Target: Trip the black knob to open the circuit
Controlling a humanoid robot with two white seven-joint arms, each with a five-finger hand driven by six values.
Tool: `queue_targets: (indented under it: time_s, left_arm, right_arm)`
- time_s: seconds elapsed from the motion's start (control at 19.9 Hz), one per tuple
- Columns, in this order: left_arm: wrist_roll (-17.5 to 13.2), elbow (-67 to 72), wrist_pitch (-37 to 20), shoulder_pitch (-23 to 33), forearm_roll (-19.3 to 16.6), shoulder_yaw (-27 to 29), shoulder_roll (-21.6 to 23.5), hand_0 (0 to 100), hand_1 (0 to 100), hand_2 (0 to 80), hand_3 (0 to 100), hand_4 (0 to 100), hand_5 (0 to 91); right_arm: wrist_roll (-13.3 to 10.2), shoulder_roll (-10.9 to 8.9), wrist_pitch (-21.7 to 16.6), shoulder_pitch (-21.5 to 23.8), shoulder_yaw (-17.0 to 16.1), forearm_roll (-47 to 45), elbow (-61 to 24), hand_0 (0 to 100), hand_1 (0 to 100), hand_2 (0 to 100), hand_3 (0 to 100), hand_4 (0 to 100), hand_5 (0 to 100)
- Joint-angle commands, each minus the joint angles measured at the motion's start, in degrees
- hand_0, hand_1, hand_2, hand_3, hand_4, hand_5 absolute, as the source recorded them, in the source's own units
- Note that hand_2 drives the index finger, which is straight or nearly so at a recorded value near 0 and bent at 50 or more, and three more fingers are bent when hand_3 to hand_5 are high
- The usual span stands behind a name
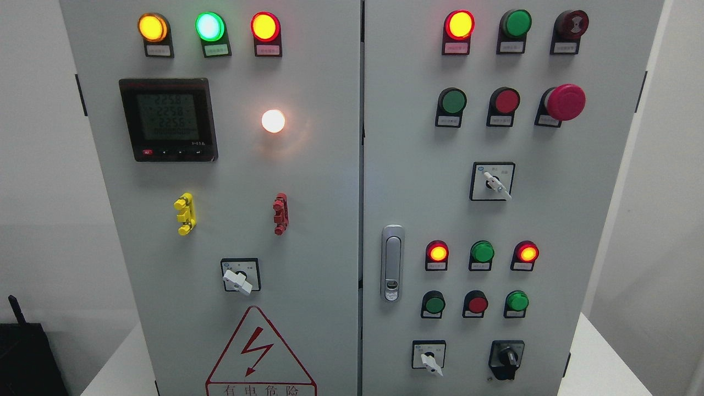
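1. Black, stubby and rigid-looking, the black knob [507, 358] sits at about 5 o'clock on the right door [577, 220] of the grey cabinet; neither robot hand shows anywhere, so whether the fingers are wide or curled cannot be told.
2. Starting from where a hand would have to land: the knob has a raised central bar across a square black base, the bar standing close to upright.
3. Judging by its form, it should be stiff plastic with a spring detent, not fragile, fairly smooth; pinching the bar's two flat sides with thumb and finger looks the best hold, then twisting.
4. At 9 o'clock from it, near, is a white selector switch [430, 360] on a square plate; a slip sideways could nudge that one instead.
5. At 12 o'clock above stand three round buttons, the nearest a green button [517, 301].
6. Farther out, at 10 o'clock, is the silver door latch [392, 263].
7. Several lamps glow, so the trip looks not yet done.
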Motion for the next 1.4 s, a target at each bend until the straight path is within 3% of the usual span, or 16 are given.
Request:
queue_targets:
  time_s: [0.0,1.0,1.35]
  left_arm:
    - [0.02,0.06,0.07,-0.02,0.14,0.05,-0.05,12,39,0.0,0,0,0.0]
    - [0.02,0.06,-0.02,-0.02,0.14,0.05,-0.14,12,39,0.0,0,0,0.0]
    - [0.02,0.06,0.07,-0.02,0.14,0.05,-0.05,12,39,0.0,0,0,0.0]
  right_arm:
    - [0.33,-0.11,0.55,-1.09,-0.38,-0.18,-2.82,81,88,0,100,100,93]
    - [0.42,-0.11,2.49,-3.46,0.85,-0.18,-1.68,83,90,0,100,100,93]
    - [0.15,-0.11,2.49,-3.55,3.04,-0.18,-1.77,84,90,0,100,100,93]
